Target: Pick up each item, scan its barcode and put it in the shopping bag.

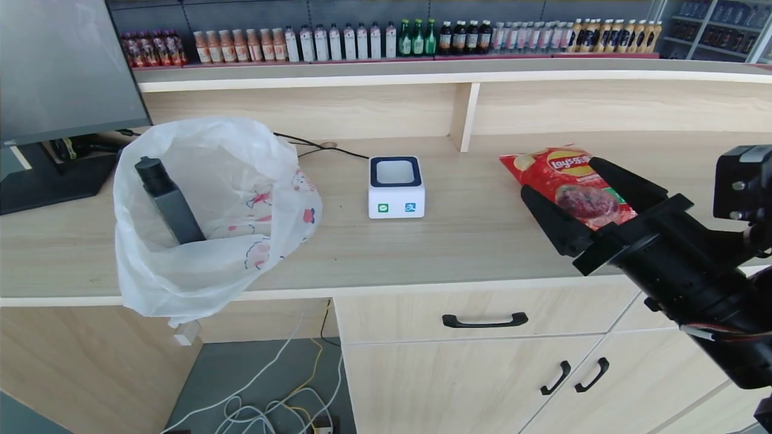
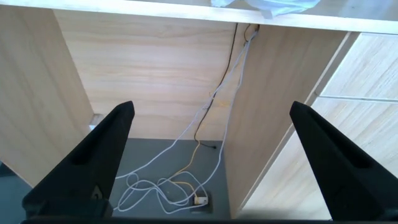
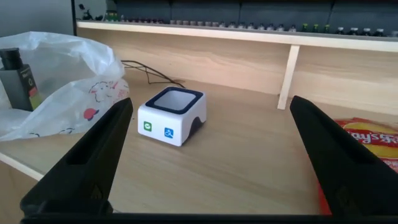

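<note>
Found right gripper (image 1: 562, 178) released, fingers spread wide, low over the counter (image 1: 470, 247). Saw one red chips bag (image 1: 570, 184) lying flat beyond the right finger. Could not tell whether either finger touched it; lost its near end behind the gripper body. Logged one white scanner (image 1: 396, 188) well off to the gripper's left, window up, standing apart from everything else. Farther the same way, noted one white shopping bag (image 1: 265, 205), mouth open, slumped at the counter edge with part hanging over. Counted one grey bottle (image 1: 172, 208) inside, leaning, base hidden by plastic. Found left gripper (image 2: 211, 107) likewise spread, holding nothing, down below counter level, facing an open bay with loose cables (image 2: 168, 186) on the floor. Counted three black handles (image 1: 484, 320) on the cabinet fronts below the right gripper. Could not count the bottle row (image 1: 386, 39) on the far shelf. Noted monitor (image 1: 60, 66) cut off at the frame edge.
</note>
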Motion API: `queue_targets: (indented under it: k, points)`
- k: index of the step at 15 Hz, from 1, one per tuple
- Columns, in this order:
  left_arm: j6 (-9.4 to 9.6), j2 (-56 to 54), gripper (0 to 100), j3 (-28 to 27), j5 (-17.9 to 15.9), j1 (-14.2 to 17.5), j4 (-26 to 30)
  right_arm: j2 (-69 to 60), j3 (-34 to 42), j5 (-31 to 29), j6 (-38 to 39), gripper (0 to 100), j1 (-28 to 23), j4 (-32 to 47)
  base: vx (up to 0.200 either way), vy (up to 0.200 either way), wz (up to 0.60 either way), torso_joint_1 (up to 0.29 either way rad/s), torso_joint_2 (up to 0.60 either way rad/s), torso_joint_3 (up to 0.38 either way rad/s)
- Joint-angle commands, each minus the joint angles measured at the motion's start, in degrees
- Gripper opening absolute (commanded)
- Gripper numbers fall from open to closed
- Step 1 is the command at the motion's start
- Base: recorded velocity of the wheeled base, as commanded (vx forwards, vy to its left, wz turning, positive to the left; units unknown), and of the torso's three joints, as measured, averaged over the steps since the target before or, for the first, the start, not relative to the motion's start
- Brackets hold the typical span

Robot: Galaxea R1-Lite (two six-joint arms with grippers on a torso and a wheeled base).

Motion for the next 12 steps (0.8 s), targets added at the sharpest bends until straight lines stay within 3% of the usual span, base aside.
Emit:
queue_targets:
  k: [1, 7, 12]
  points:
    - [-0.06, 0.00, 100, 0.00, -0.01, 0.00, 0.00, -0.65, -0.74, 0.00, -0.01, 100, 0.09, -0.08, 0.000, -0.200, 0.00, 0.007, 0.00, 0.007]
    - [0.47, 0.00, 100, 0.00, -0.01, 0.00, -0.18, -2.49, 2.69, 0.09, -0.19, 100, 2.46, -0.08, 0.000, -0.200, 0.00, 0.004, 0.00, 0.004]
    - [0.65, 0.00, 100, 0.00, -0.01, 0.00, 0.00, -3.90, 2.86, 0.09, -1.06, 100, 2.55, -0.08, 0.000, 0.000, 0.00, 0.000, 0.00, 0.000]
